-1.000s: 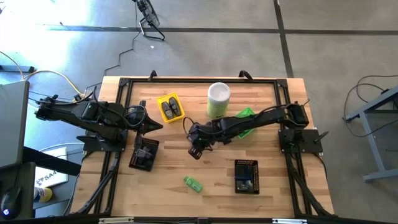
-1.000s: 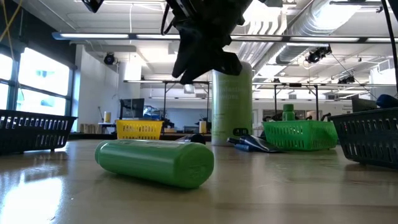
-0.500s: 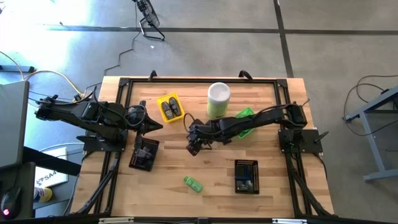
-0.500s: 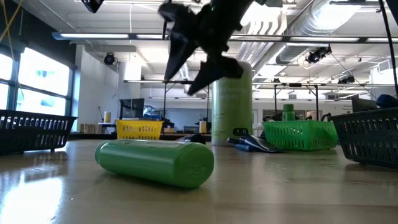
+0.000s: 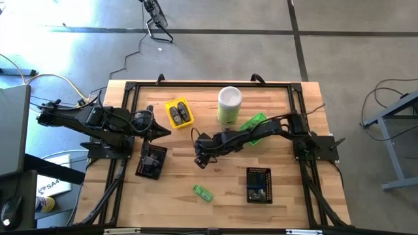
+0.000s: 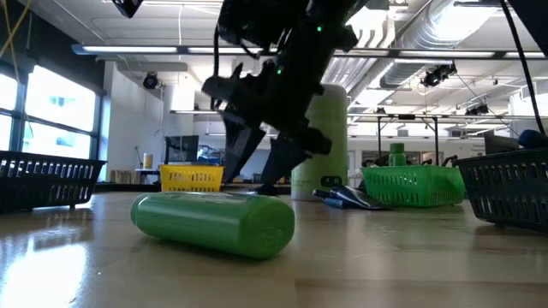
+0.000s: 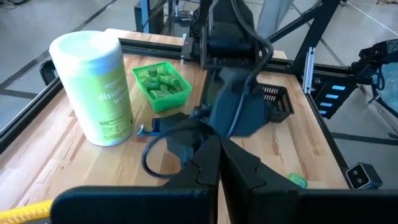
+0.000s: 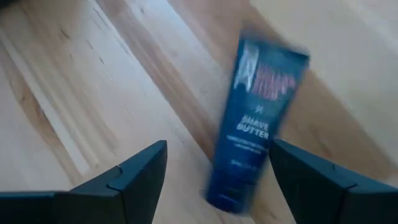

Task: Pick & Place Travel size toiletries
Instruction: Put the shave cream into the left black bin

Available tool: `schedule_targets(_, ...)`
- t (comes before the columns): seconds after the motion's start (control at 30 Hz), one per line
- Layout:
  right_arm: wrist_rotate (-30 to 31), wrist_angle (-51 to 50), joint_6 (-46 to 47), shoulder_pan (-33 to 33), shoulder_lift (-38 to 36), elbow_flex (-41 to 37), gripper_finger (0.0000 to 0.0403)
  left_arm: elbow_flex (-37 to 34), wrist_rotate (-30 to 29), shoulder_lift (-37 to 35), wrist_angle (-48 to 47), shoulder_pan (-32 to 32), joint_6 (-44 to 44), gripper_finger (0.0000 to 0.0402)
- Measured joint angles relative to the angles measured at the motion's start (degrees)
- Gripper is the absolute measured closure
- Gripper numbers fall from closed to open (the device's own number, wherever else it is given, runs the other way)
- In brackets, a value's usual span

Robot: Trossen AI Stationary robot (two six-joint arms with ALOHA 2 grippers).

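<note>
**Ana:** Claws first. What is the right claw doing out in the middle of the surface?

**Ben:** It hangs low with its fingers spread wide and nothing between them. Its own camera looks straight down on a dark blue tube lying flat on the wood, lengthwise in the gap between the fingers, so I'd judge the spread is there to straddle it for a pick.

**Ana:** Is it touching the tube?

**Ben:** I can't tell; from table height the claw's tips look close to the wood, not clearly on it.

**Ana:** And the left claw?

**Ben:** Pressed together, empty, parked by the left edge near the black basket (it looks like it's just waiting).

**Ana:** The other toiletries?

**Ben:** A green bottle lies on its side alone near the front edge. More green pieces sit in the green basket beside the tall wipes canister, dark oval pieces in the yellow basket, and a second black basket stands front right. Sorting by kind, I'd guess, so the tube likely belongs in a black one.
</note>
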Motion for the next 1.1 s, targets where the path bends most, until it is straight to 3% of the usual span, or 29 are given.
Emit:
schedule_targets(0.37,0.01,1.67,0.33,0.04,2.61,0.09,0.0128,0.04,-0.02,0.02,-0.01,-0.02,0.00,0.0396)
schedule_targets(0.53,3.32,2.00,0.28,0.04,2.63,0.09,0.0128,0.04,-0.01,0.02,-0.06,-0.01,0.00,0.0396)
schedule_targets(1.1,3.23,5.06,-8.40,0.19,4.21,0.09,0.0128,0.04,-0.02,0.02,-0.06,0.00,0.00,0.0396)
